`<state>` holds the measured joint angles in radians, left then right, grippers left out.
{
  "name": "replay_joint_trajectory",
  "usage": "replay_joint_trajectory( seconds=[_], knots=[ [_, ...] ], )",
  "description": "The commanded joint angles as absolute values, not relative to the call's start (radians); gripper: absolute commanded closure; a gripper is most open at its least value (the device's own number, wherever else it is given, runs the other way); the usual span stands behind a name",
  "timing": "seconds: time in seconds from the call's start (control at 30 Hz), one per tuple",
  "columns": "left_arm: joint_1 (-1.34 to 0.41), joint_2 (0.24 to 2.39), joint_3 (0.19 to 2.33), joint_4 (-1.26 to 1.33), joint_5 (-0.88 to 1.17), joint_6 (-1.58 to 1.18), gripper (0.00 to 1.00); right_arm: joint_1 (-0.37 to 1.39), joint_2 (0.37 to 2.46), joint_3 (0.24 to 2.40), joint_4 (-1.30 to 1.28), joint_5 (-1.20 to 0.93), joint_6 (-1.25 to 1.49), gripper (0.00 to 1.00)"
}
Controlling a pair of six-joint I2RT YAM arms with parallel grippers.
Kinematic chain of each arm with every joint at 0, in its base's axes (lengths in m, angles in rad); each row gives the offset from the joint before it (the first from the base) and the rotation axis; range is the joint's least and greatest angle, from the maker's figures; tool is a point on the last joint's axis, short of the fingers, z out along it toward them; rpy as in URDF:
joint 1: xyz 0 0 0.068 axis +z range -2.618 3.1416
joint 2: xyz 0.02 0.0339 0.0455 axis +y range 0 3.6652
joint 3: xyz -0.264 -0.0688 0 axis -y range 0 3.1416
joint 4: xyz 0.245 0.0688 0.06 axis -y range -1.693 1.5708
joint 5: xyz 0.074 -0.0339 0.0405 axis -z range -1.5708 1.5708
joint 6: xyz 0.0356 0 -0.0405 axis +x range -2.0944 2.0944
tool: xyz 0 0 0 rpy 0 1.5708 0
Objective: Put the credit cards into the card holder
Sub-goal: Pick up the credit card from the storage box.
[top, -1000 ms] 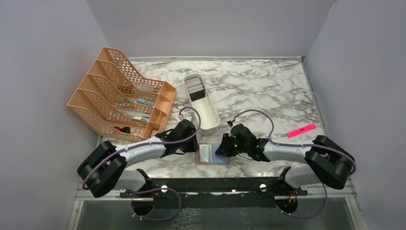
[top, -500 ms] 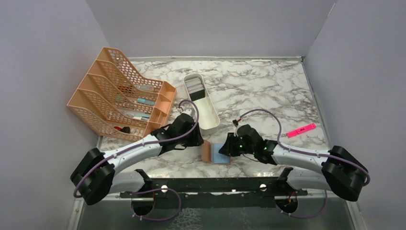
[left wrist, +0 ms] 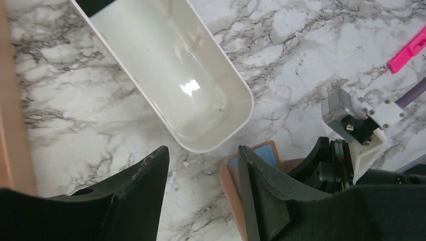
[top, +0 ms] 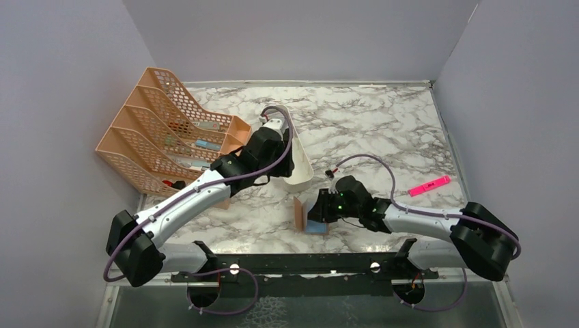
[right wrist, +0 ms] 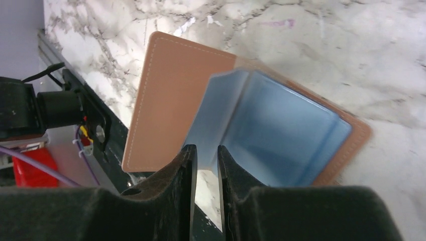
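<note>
1. The white tray [top: 302, 174] lies slantwise on the marble desk [top: 382, 130], and every place below is given from it.
2. The left arm [top: 198, 195] reaches over the tray's middle. The left jaws hang above the tray's inside, spread wide, with nothing between the fingers [left wrist: 135, 191].
3. In the left wrist view the tray's near, rounded end is bare white. At its far end a dark shape [left wrist: 93, 4] is cut off by the picture's edge; whether it is a card, I cannot tell.
4. The card holder [top: 300, 213] sits on the desk just past the tray's near end, close to it but not touching. It is open, with one tan flap raised and the light-blue lining facing up.
5. The right arm [top: 416, 219] comes in from the right of the tray's near end. The right jaws are narrow, slightly apart at a light-blue inner leaf of the card holder, not pinching it.
6. The pink highlighter [top: 430, 184] lies well apart to the tray's right.
7. The orange mesh rack [top: 171, 137] stands just beside the tray's left side.
</note>
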<state>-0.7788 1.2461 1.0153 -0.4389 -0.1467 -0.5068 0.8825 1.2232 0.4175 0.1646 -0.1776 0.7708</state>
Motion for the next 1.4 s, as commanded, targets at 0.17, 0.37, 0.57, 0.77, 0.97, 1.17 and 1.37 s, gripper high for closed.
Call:
replay_joint_trajectory(
  seconds=[0.17,0.37,0.57,0.77,0.97,1.17,1.37],
  knots=[
    [-0.663,1.377,1.188,-0.404,-0.161,-0.02,0.43,0.894,1.376,0.465,0.39,-0.321,0.788,0.72],
    [-0.548,1.58,1.333,-0.384,-0.067,0.121,0.43,0.9,1.406,0.457,0.419,-0.328,0.789,0.69],
    [-0.498,1.742,1.455,-0.333,0.011,0.215,0.39,0.9,1.414,0.458,0.387,-0.308,0.77,0.69],
    [-0.497,1.857,1.525,-0.308,0.03,0.35,0.39,0.9,1.414,0.472,0.359,-0.297,0.756,0.69],
    [-0.497,1.908,1.564,-0.309,0.05,0.416,0.38,0.901,1.424,0.477,0.349,-0.297,0.75,0.69],
    [-0.496,1.974,1.578,-0.309,0.02,0.472,0.37,0.9,1.424,0.485,0.339,-0.294,0.747,0.69],
    [-0.496,2.024,1.587,-0.31,0.0,0.483,0.37,0.9,1.411,0.474,0.339,-0.285,0.752,0.69]
  ],
)
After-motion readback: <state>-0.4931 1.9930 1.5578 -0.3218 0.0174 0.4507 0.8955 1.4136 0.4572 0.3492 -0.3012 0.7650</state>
